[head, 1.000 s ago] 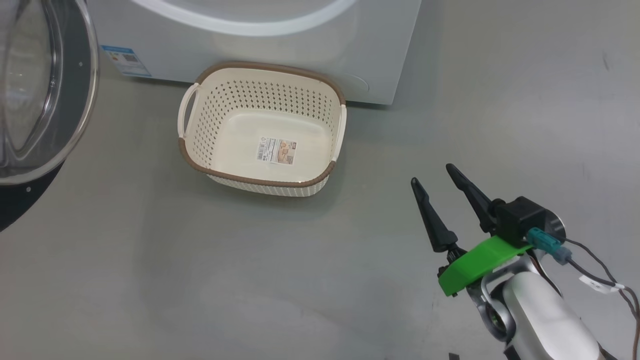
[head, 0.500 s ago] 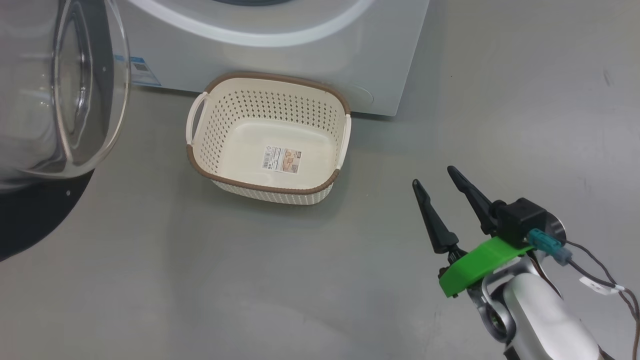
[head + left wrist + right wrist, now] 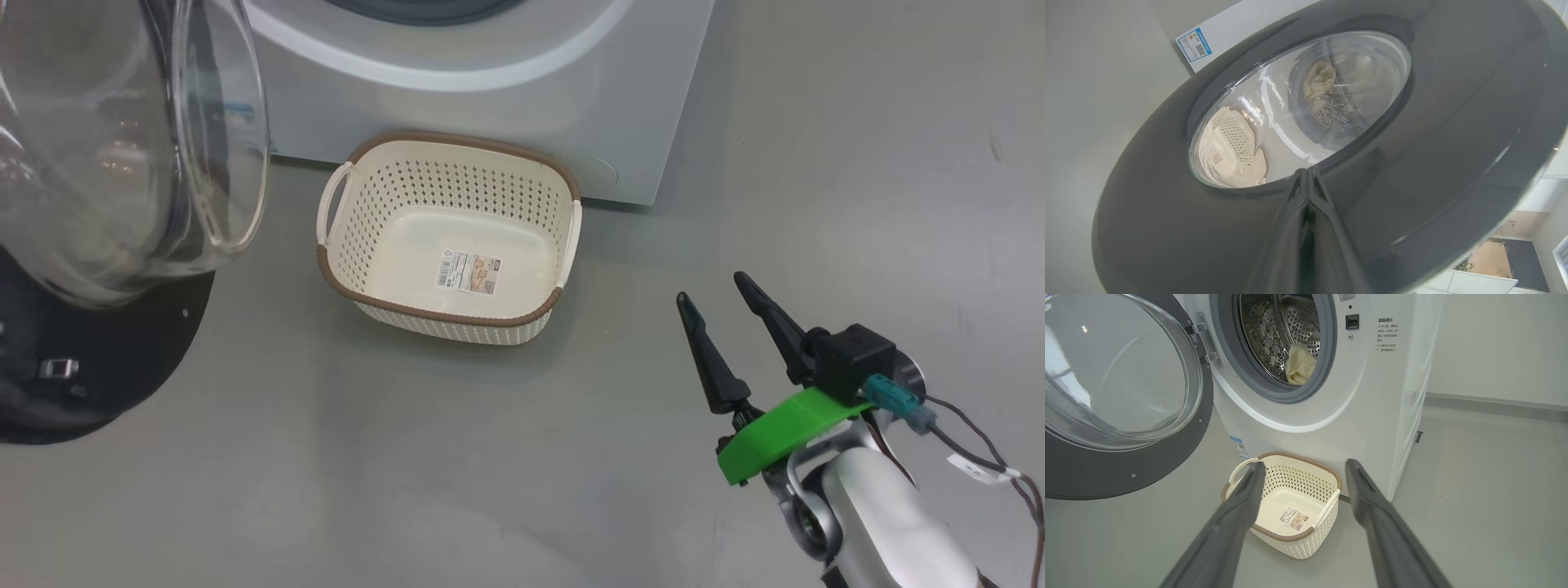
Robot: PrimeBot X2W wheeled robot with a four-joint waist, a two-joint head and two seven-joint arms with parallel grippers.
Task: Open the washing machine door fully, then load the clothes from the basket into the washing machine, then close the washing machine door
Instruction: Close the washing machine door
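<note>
The washing machine door (image 3: 98, 384) stands open at the left, its glass bowl (image 3: 122, 147) bulging toward the basket. In the left wrist view my left gripper (image 3: 1304, 173) is shut, tips against the door's black outer rim (image 3: 1453, 122) just below the glass. The clothes (image 3: 1298, 367) lie inside the steel drum of the washing machine (image 3: 1372, 396). The basket (image 3: 441, 314) sits empty on the floor before the machine, label on its bottom. My right gripper (image 3: 710, 288) hovers open to the basket's right, holding nothing; its wrist view looks over the basket (image 3: 1286, 539) between spread fingers (image 3: 1241, 506).
Grey floor (image 3: 490, 474) stretches in front of and to the right of the machine. A blue label (image 3: 1194, 44) marks the machine's lower corner. A pale wall with a skirting board (image 3: 1494, 402) runs behind on the right.
The head camera has shifted, sliding the basket down and right in the picture. Beyond that, the door has swung rightward, toward the machine. My right gripper has stayed still and open.
</note>
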